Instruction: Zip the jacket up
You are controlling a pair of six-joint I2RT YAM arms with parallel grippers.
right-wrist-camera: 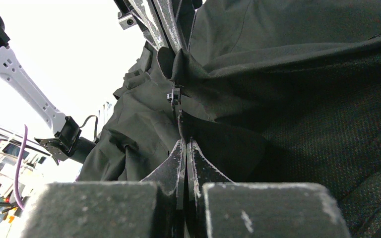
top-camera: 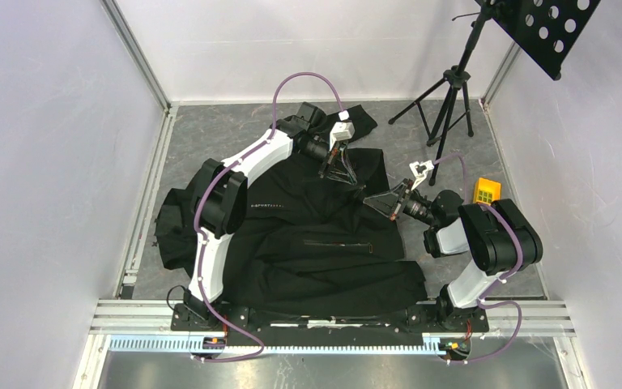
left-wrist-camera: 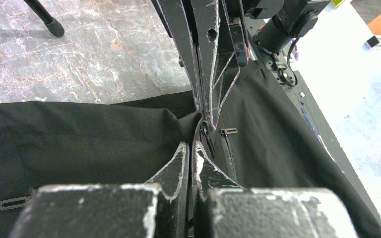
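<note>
The left gripper [left-wrist-camera: 190, 146] is clenched on a fold of the jacket [top-camera: 324, 251], at the front edge just beside the zip. Directly ahead of its tips the zip slider [left-wrist-camera: 204, 131] is seen, with a small metal pull tab [left-wrist-camera: 227, 131] lying flat just beside it. Beyond the slider, the right gripper [right-wrist-camera: 184, 146] is likewise clamped on the jacket edge (judged to keep the zip line taut between both tools). The cloth is a matte black weave, creased where pinched and spread beneath both tools. Furthest ahead lies the grey marbled tabletop [left-wrist-camera: 104, 54].
</note>
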